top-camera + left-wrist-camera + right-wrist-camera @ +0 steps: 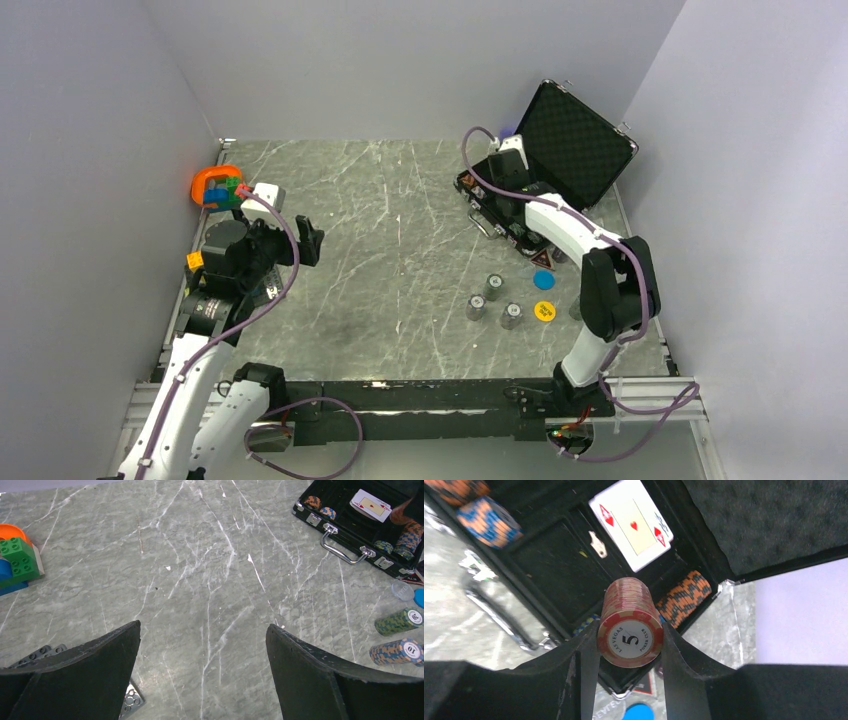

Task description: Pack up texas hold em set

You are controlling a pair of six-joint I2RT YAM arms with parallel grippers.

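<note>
Briefcase (pixel 575 140) lies open; right gripper (pixel 628 630) clamps a red 5-value chip stack (pixel 630 641) over its base, while left gripper (pixel 202 627) hangs spread wide above the marble table (pixel 200 555).

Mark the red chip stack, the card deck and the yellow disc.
red chip stack (pixel 630 639): right wrist view, face of the front chip marked 5.
card deck (pixel 634 526): right wrist view, centre of the top card.
yellow disc (pixel 544 311): top external view, middle of its top face.

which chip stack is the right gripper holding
The red stack marked 5, clamped in the right gripper above the case. The other stacks are untouched and differently coloured.
</note>
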